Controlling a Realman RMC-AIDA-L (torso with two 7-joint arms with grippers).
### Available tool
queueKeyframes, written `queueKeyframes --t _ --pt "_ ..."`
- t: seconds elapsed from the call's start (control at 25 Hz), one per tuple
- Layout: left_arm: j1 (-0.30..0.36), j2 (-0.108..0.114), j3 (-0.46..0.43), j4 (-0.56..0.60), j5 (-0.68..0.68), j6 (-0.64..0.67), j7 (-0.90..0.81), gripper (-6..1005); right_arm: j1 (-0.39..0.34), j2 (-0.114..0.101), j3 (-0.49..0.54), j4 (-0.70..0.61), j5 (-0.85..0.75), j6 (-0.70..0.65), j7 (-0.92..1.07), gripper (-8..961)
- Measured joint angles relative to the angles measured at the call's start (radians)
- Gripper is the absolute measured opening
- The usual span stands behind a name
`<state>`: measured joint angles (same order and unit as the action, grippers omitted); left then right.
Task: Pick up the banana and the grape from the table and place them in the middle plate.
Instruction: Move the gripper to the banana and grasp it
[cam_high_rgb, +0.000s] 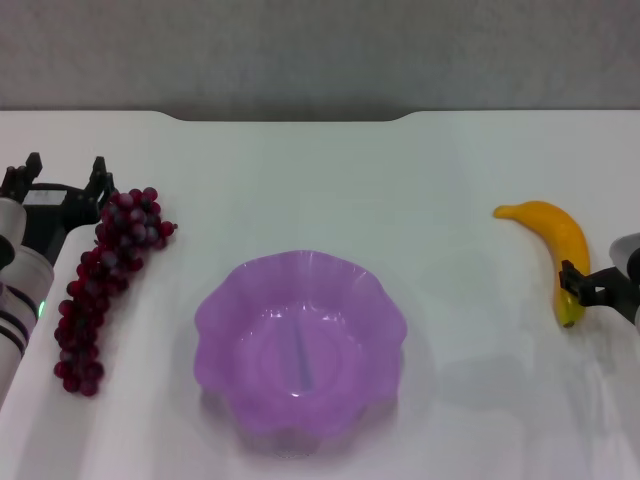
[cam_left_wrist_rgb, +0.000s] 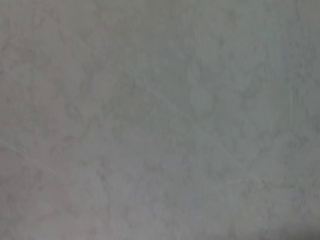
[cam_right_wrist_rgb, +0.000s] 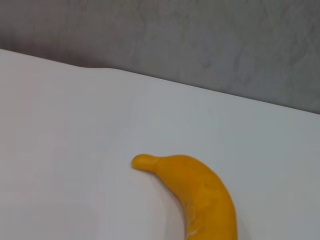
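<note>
- Across the head view: white surface (cam_high_rgb: 330, 180), smooth and plain, far edge notched in the middle; grey wall behind it.
- Middle plate (cam_high_rgb: 215, 310), translucent purple with scalloped rim, sits at the centre of the near part of the surface. Nothing in it.
- Grape (cam_high_rgb: 105, 275) lies on the surface at the robot's left, well apart from the plate. Long axis runs near-to-far, slightly slanted; the far end is the wider one and leans toward the centre, the near end tapers.
- Left hand (cam_high_rgb: 62, 180) is at the left edge, just beside the far end of the grape; two dark fingers (cam_high_rgb: 100, 178) stand spread, one close against the top grapes. Nothing between them.
- Left wrist view shows only mottled grey; nothing can be made out.
- Banana (cam_high_rgb: 560, 245) lies on the surface at the robot's right, well apart from the plate. Long axis near-to-far, curved; stem end points far and toward the centre, greenish tip nearest the robot.
- Right hand (cam_high_rgb: 590, 290) is at the right edge, its dark fingers at the banana's near tip; cannot tell whether they are spread or pinching.
- Right wrist view: banana's (cam_right_wrist_rgb: 200, 192) stem end on the white surface, grey wall beyond.
</note>
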<state>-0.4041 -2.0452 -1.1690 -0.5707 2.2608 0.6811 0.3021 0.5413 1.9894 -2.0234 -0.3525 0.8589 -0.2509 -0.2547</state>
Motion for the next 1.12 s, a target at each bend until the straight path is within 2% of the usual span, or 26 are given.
queueKeyframes --t 0.2,0.72,1.12 --pt "0.007 0.000 0.000 0.000 -0.001 -0.001 -0.003 801 -0.006 0.004 -0.008 0.004 -0.002 -0.003 0.000 740" --pt "0.019 0.001 0.000 0.000 -0.001 -0.003 -0.015 800 0.035 -0.003 -0.003 -0.007 -0.025 0.000 -0.001 741" --pt "0.019 0.000 0.000 0.000 0.000 -0.003 -0.016 800 0.034 -0.008 0.008 0.002 -0.029 -0.003 -0.001 742"
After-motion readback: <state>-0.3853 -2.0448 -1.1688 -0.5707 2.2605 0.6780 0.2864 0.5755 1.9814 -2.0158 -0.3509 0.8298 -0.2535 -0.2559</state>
